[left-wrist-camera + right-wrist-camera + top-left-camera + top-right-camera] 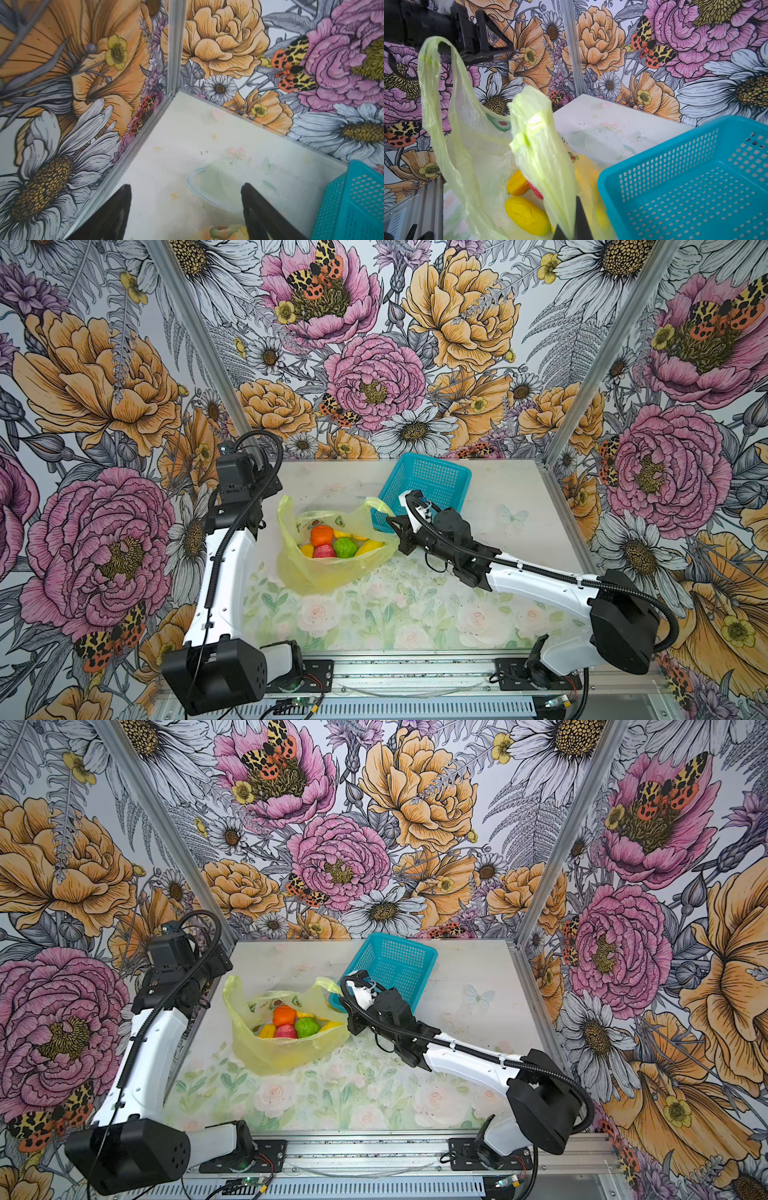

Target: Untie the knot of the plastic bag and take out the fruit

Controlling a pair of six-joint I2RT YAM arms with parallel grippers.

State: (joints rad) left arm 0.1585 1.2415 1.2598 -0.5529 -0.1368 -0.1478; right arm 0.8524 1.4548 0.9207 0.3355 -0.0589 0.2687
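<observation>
Untying looks complete: the plastic bag gapes, right gripper jaws pinching a handle, left gripper jaws wide, empty. Next, the left must reach the fruit.

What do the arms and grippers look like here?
Both arms, left arm and right arm, have white shells with black joint housings. A black corrugated cable conduit loops along each. The left gripper and right gripper are black, with tapered, triangular fingers.
</observation>
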